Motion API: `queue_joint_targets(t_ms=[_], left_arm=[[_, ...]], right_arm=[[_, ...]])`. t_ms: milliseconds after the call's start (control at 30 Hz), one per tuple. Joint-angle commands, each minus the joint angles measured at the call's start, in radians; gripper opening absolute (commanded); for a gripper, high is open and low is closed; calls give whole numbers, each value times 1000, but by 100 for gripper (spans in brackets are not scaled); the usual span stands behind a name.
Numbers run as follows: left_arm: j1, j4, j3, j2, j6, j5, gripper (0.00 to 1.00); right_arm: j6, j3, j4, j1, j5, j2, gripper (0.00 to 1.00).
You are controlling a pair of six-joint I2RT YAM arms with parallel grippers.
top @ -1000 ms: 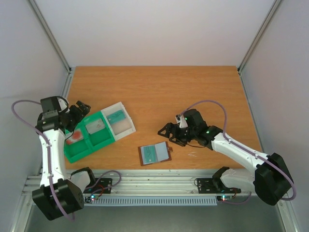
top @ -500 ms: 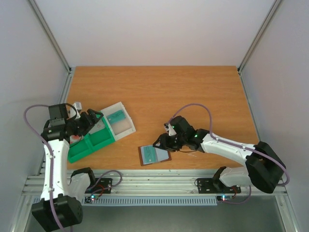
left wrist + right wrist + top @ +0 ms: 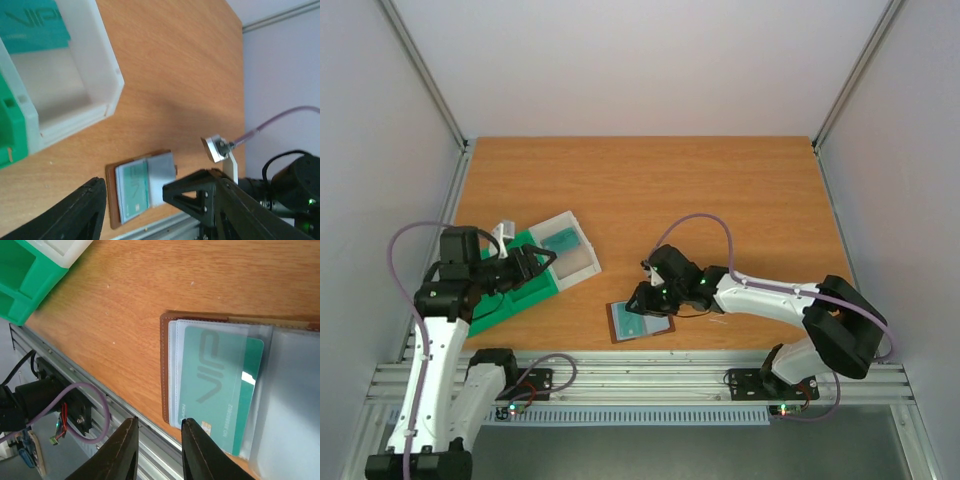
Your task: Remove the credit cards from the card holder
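right wrist: card holder (image 3: 280, 390) half offscreen

Worktop (image 3: 720, 190): smooth wood-grain finish, satin sheen. Card holder (image 3: 164, 370): brown stitched leather-look edge, glossy clear plastic sleeves. Tray (image 3: 22, 287) at 10 o'clock: matt green plastic.

Green tray (image 3: 536, 287) on wooden table (image 3: 650, 190); translucent white box (image 3: 583, 262) against its side.

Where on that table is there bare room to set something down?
The far half of the table, beyond the white box and the right arm, is bare wood; so is the right side past that arm. The near edge is crowded: green tray, left gripper over it, and the right gripper above the card holder.
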Motion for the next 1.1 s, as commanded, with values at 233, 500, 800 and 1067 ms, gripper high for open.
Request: queue_joint_targets(t_ms=[233,500,800,1067], left_arm=[[-246,45,-98,-34,-82,-57,47],[-456,156,-160,26,-167,-165,36],[-678,317,-220,170,-268,-315,29],[-785,515,-282,346,-327,-364,15]], right_arm=[[-53,53,-23,7,55,91,19],[-73,15,-58,6,137,93,19],[-21,-40,58,6,150,148,20],[-23,-80,93,3,178,143,22]])
